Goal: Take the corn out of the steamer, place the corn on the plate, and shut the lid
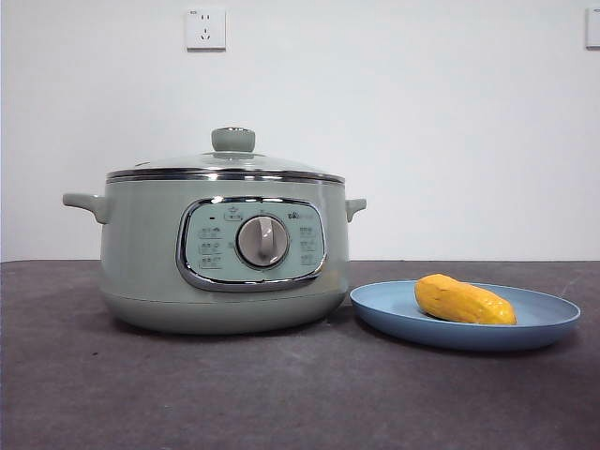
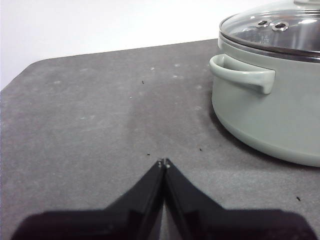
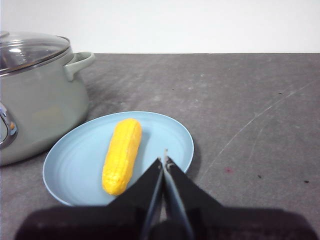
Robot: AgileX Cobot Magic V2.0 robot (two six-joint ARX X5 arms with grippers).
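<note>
- Standing on the dark grey surface (image 1: 281, 394) was the steamer (image 1: 150, 253), pale sage-green, with a side handle at each flank, a chrome-framed control panel (image 1: 211, 248) and a silver dial (image 1: 262, 241) facing the front view.
- Its lid (image 1: 225, 164) sat closed on the rim, chrome band level all round, round pale-green knob (image 1: 232, 139) uppermost; what lay inside the pot could not be told.
- Just beside the steamer lay the plate (image 1: 544, 323), light blue and shallow, flat on the surface, its rim close to the pot's base.
- The plate held one item: the corn (image 1: 464, 300), yellow-orange, lying on its side near the middle, clear of the rim.
- Left gripper (image 2: 163, 162): jaws together, holding nothing, poised over bare surface, apart from the steamer's handle (image 2: 242, 75).
- Right gripper (image 3: 163, 159): jaws together, holding nothing, poised over the plate's near edge, beside the corn and not touching it.
- A white socket (image 1: 205, 28) was fixed on the wall behind.
</note>
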